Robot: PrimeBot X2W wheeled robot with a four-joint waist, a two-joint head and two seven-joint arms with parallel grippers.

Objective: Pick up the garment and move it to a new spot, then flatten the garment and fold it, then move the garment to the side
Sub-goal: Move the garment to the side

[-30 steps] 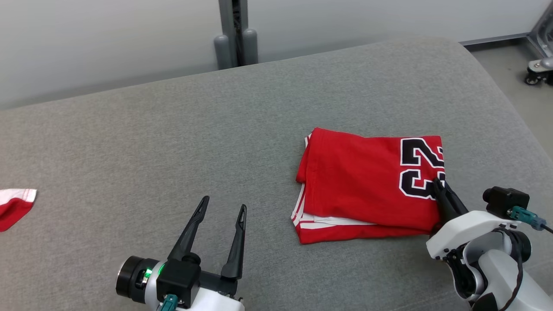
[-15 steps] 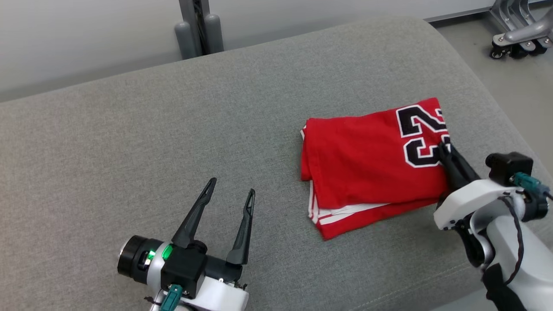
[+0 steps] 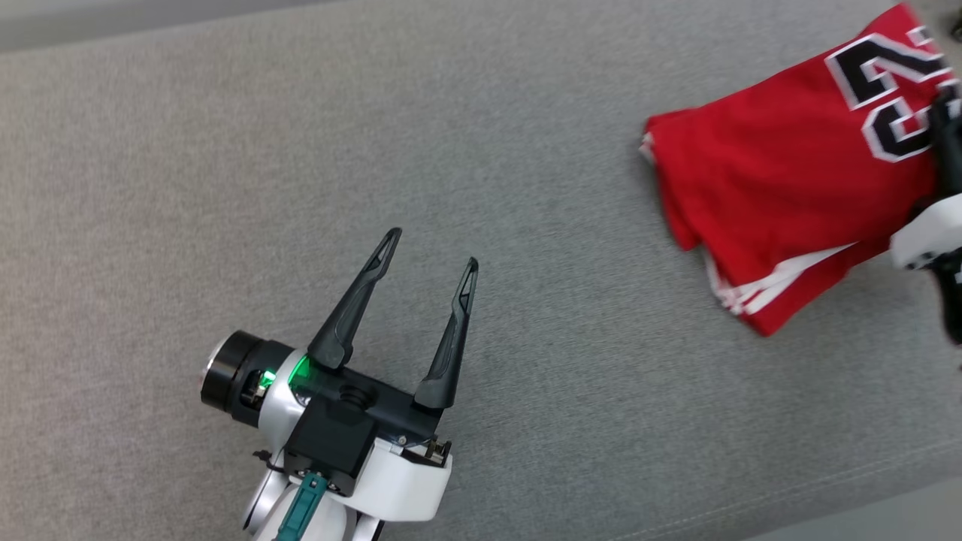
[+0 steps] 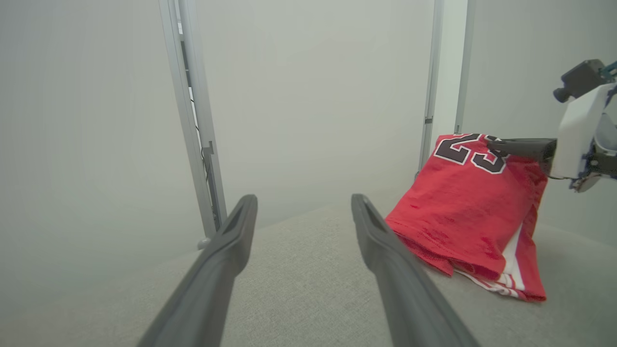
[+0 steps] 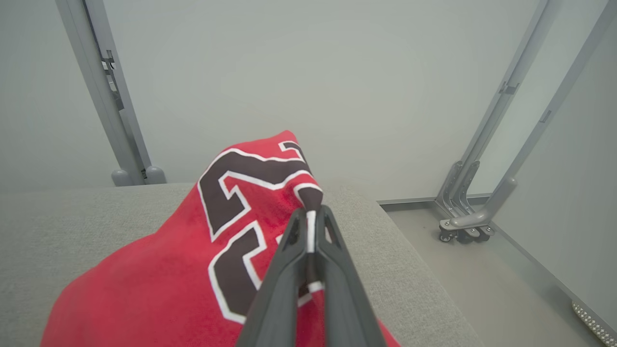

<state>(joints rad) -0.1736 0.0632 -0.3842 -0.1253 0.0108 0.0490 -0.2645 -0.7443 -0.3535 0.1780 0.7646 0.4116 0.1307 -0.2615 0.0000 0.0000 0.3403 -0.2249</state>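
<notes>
Folded red garment (image 3: 782,173), corner cropped in head view; right gripper (image 5: 312,214) fingers pinching it; left gripper (image 3: 431,248) fingers spread

From the right wrist, the right gripper (image 5: 311,214) has its fingers (image 5: 284,279) pressed together over the pinched fold of the garment (image 5: 159,284), so the gripped edge itself is covered, and the cloth's lower part drops below the frame. In the head view the garment runs off the top and right edges — its far corner and part of the black number (image 3: 890,98) are cut away. The same edge slices the right gripper, and that corner is smeared. The left gripper (image 3: 431,248) has its arm cut off at the bottom edge.
</notes>
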